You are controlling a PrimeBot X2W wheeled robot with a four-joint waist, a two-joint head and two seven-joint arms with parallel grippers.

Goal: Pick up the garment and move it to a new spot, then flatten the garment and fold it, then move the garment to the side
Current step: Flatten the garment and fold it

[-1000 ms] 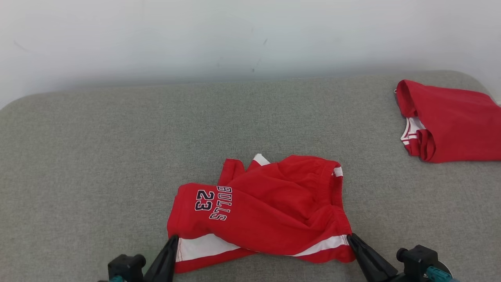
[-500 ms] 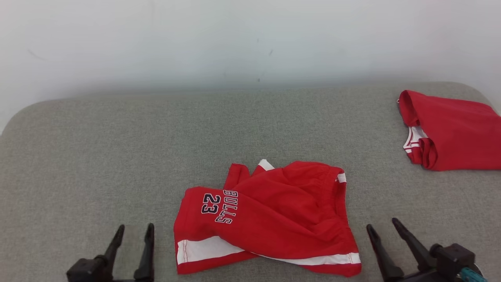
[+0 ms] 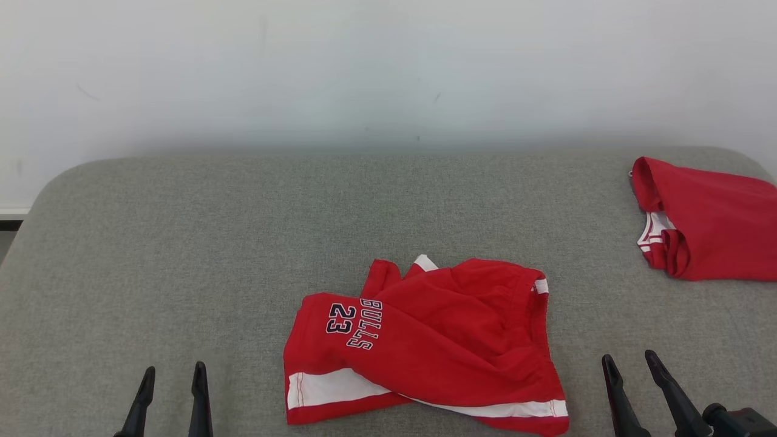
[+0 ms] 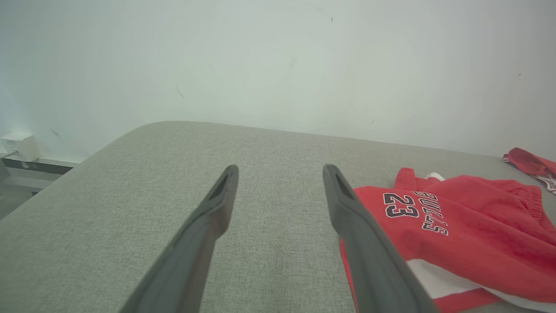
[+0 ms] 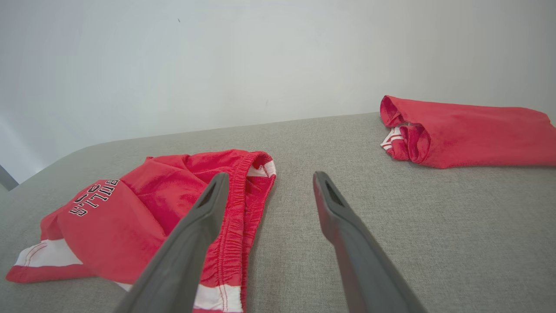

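The garment (image 3: 425,343) is a pair of red shorts with white trim and "BULLS 23" lettering, lying rumpled on the grey padded table (image 3: 243,230) near its front middle. It also appears at the right of the left wrist view (image 4: 456,226) and at the left of the right wrist view (image 5: 143,217). My left gripper (image 3: 173,373) stands open over bare table to the left of the shorts, holding nothing (image 4: 280,171). To the right of the shorts my right gripper (image 3: 630,359) is open too, empty and apart from the cloth (image 5: 269,178).
A second red garment (image 3: 707,218), folded, lies at the table's far right edge, also seen in the right wrist view (image 5: 460,130). A pale wall rises behind the table. The table's left corner is rounded, with a white box (image 4: 19,145) on the wall beyond it.
Both grippers let go of the shorts' front corners, opened, and drew back outward to either side. The shorts stay on the table. The head camera tilted, shifting the scene down and right.
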